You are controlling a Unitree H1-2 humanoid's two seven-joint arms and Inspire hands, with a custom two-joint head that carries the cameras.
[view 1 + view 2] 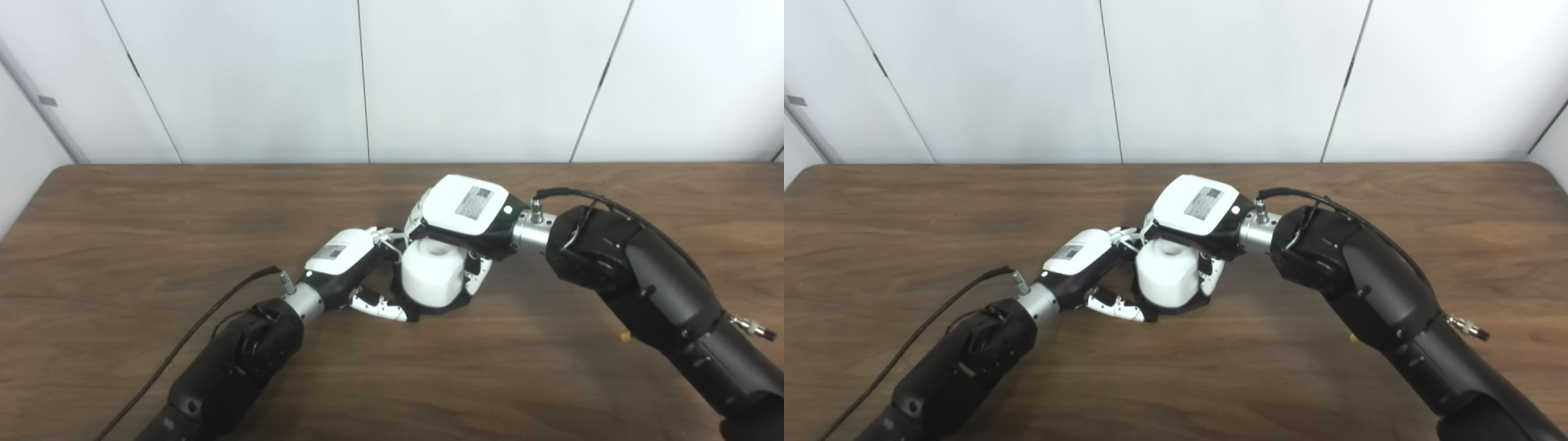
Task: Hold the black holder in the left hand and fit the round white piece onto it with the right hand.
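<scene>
A: What does your left robot hand (343, 264) do?

B: It lies low on the brown counter (122, 245), with its thumb and fingers (381, 306) curled around the foot of the round white piece (430, 274). A black holder (436, 309) shows only as a dark edge under that piece, so I grasp it there.

A: And to the right?

B: My right robot hand (465, 214) sits over the white piece from above, fingers down its sides, grasping it. The piece stands upright at the middle of the counter.
</scene>
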